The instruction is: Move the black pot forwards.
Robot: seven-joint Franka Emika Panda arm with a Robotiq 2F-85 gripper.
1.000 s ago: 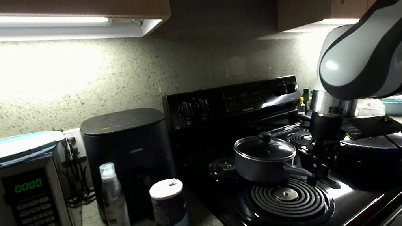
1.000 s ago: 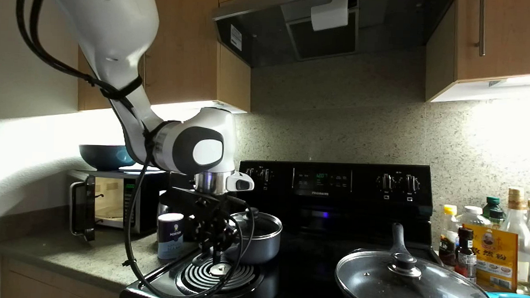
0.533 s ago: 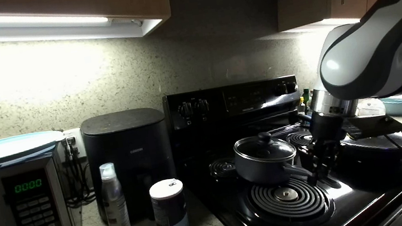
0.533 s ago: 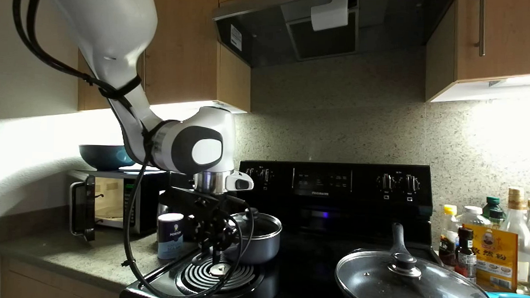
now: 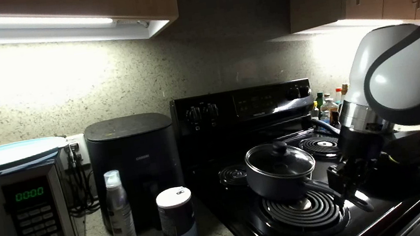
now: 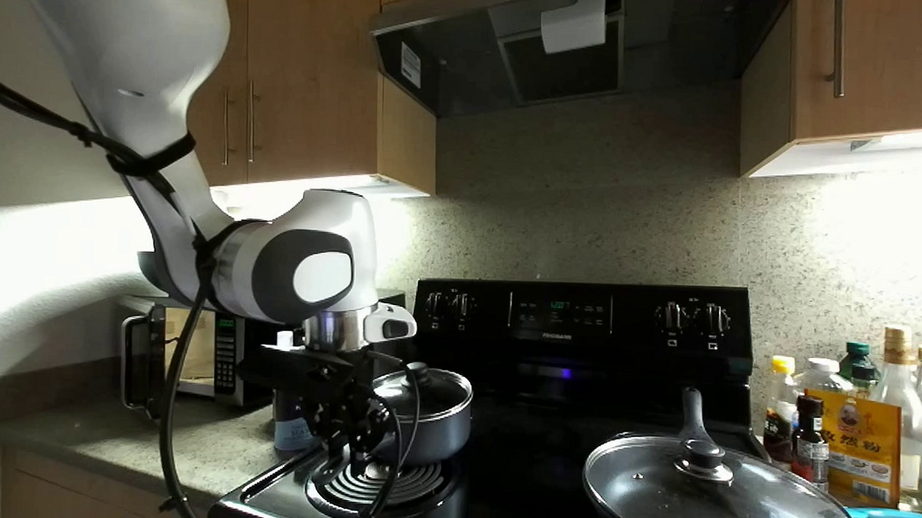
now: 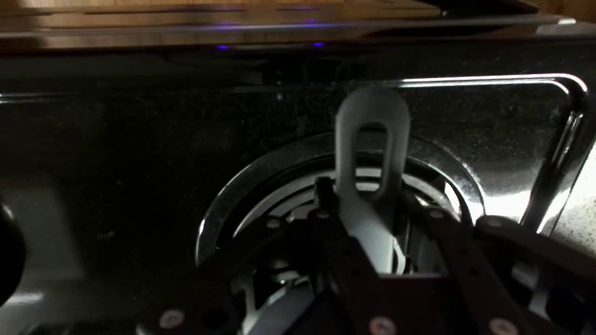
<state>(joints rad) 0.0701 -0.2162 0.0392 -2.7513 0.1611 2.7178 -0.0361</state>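
The black pot (image 5: pixel 276 183) is a round, dark, deep pot with a shiny domed lid and black knob. It also shows in an exterior view (image 6: pixel 436 434), partly behind the gripper and its cable. It stands between the rear and front burners on one side of the stove, its base over the back edge of the front coil. Its long handle (image 7: pixel 372 109) points to the stove's front. My gripper (image 7: pixel 364 197) is shut on this handle, with a finger on each side. In an exterior view the gripper (image 5: pixel 342 198) grips partway along it, the handle's end sticking out beyond.
The front coil burner (image 5: pixel 292 222) lies under the handle. A wide, flat lidded pan (image 6: pixel 737 491) is on the stove's other side. A canister (image 5: pixel 178 222), a spray can (image 5: pixel 120 214) and an air fryer (image 5: pixel 136 166) stand on the counter beside the stove. Bottles (image 6: pixel 893 397) stand past the pan.
The gripper and arm have moved toward the stove's front over the last half second. The pot has shifted a little the same way, its base now covering more of the front coil.
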